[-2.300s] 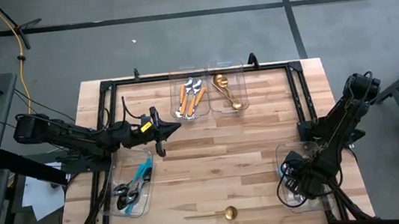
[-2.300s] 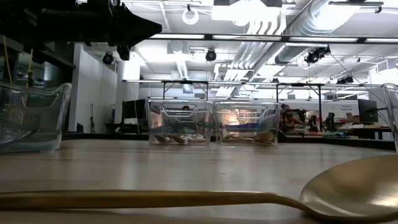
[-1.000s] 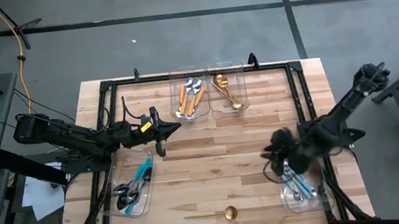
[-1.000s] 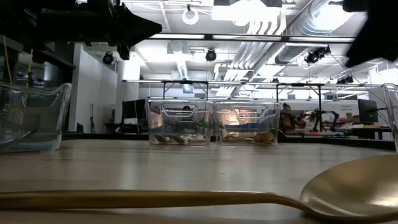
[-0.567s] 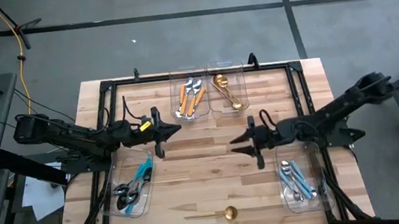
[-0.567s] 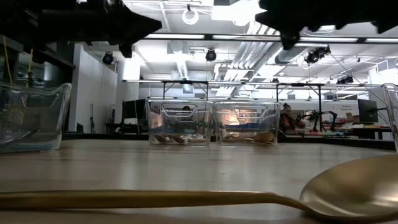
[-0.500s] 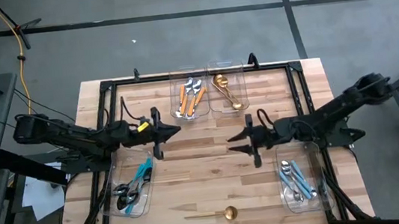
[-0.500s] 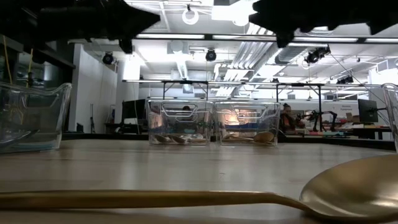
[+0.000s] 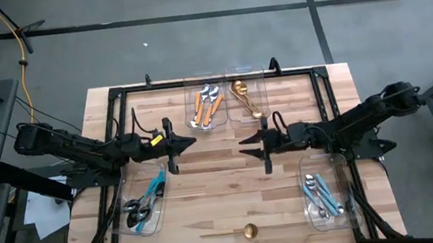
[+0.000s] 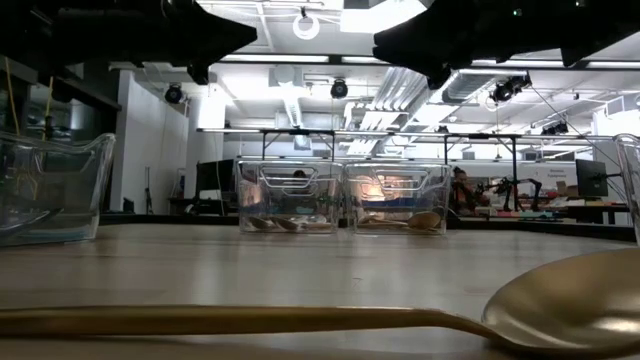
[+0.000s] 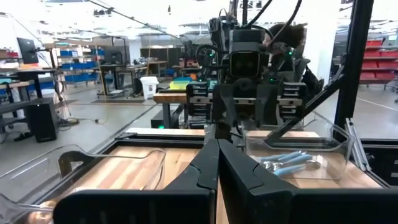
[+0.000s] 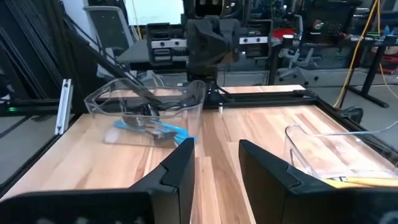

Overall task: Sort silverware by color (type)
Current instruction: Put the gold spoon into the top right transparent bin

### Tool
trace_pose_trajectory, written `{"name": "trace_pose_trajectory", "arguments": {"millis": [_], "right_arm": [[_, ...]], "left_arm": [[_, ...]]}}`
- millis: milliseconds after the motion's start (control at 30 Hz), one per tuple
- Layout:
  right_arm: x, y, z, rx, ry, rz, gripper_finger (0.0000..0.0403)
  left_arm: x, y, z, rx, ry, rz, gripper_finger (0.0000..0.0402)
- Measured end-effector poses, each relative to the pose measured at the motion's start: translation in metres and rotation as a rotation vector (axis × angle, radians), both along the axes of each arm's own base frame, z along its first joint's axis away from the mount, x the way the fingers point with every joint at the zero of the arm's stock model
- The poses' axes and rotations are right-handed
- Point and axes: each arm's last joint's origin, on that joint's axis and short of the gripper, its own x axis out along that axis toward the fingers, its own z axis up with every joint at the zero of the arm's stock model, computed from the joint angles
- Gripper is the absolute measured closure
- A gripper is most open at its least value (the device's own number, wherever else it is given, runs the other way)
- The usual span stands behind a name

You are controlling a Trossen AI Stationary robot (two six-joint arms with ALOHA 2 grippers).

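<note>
One all-gold spoon (image 9: pixel 244 231) lies loose on the wooden table (image 9: pixel 207 180) near its front edge, outside every bin. The right gripper (image 9: pixel 254 147), jaws spread and empty, hovers mid-table; it should descend over the thin handle, fingers straddling it. The left gripper (image 9: pixel 186 140) waits, jaws pressed together.

A large robotics lab or workshop is indicated: exposed ceiling ducts (image 10: pixel 430 70), shelving with blue bins (image 11: pixel 68 56), and other workbenches (image 10: pixel 520 212) are seen.
</note>
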Motion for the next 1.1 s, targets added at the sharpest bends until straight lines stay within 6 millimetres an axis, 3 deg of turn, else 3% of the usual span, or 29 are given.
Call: {"name": "trace_pose_trajectory", "arguments": {"millis": [533,733,867,1100], "right_arm": [[0.0,-0.001,0.002,0.01,-0.021,-0.004,0.0293],[0.004,0.003,0.008,0.246,-0.018,-0.008,0.0293],[0.013,0.024,0.019,0.345,0.241,0.023,0.0293],[0.015,0.068,0.033,0.439,0.75,-0.135,0.0293]], "left_arm": [[0.0,0.0,0.0,-0.003,0.003,0.0,0.0401],[0.0,0.0,0.0,-0.003,0.003,0.0,0.0401],[0.0,0.0,0.0,-0.003,0.003,0.0,0.0401],[0.0,0.0,0.0,-0.011,0.002,-0.001,0.0401]]}}
